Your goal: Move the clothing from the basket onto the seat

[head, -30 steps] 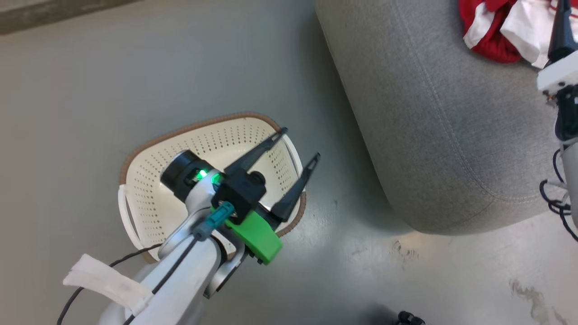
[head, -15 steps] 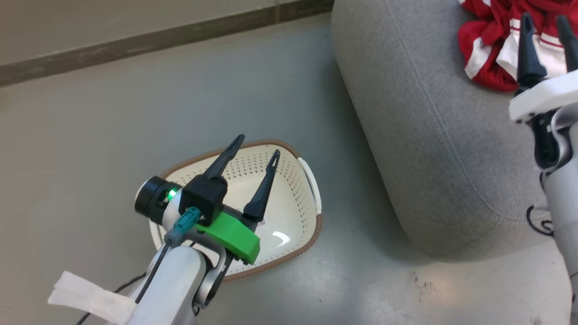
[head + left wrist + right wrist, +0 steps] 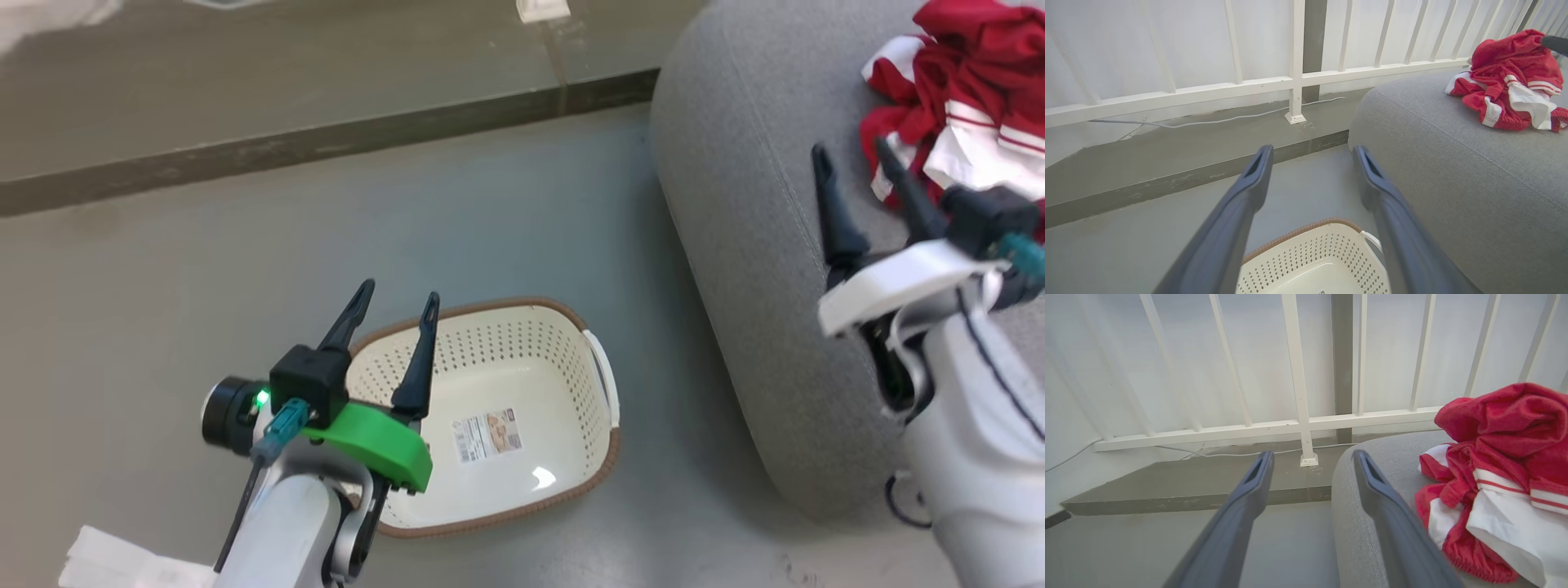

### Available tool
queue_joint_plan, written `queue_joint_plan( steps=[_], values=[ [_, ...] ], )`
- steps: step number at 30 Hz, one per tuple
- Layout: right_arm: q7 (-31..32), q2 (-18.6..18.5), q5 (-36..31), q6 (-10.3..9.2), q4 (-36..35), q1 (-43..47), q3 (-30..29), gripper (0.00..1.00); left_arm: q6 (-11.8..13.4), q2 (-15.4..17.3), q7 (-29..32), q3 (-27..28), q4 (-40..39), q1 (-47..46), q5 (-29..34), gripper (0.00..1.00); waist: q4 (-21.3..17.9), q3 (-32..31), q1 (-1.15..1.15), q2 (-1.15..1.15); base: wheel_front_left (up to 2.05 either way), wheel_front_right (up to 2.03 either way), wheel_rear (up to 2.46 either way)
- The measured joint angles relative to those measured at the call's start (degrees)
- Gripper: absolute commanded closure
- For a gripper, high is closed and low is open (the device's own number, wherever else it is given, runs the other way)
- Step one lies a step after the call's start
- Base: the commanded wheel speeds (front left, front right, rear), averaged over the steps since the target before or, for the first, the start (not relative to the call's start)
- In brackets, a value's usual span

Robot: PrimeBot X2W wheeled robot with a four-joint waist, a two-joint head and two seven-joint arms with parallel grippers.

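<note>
The red and white clothing lies crumpled on the grey seat at the upper right; it shows too in the left wrist view and the right wrist view. The cream basket with its brown rim stands on the floor left of the seat, holding nothing but a label sticker. My left gripper hovers open over the basket's left end, nothing between its fingers. My right gripper is open above the seat, just left of the clothing and apart from it.
A raised step runs along the far edge of the grey floor, with a white railing and a thin cable behind it. Open floor stretches left of the basket.
The head camera has swung, shifting the whole picture. My left arm has drawn back off the basket's middle, baring the sticker. My right gripper has pulled back from the clothing.
</note>
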Motion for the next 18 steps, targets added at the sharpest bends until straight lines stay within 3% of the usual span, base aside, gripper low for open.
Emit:
queue_joint_plan(
  steps=[8,18],
  values=[
    [0.0,2.6,-0.4,-0.26,-3.2,6.7,1.4,0.0,0.7,-0.1,-0.4,2.5,1.3,3.6,-1.0,0.0,2.2,-3.8,0.0,0.0,0.0,0.0,0.0],
    [0.0,4.2,-0.7,-2.2,-6.8,13.3,2.3,0.0,1.3,0.0,-0.5,4.8,1.6,6.9,-1.3,0.0,4.3,-7.8,0.0,0.0,0.0,0.0,0.0]
  ],
)
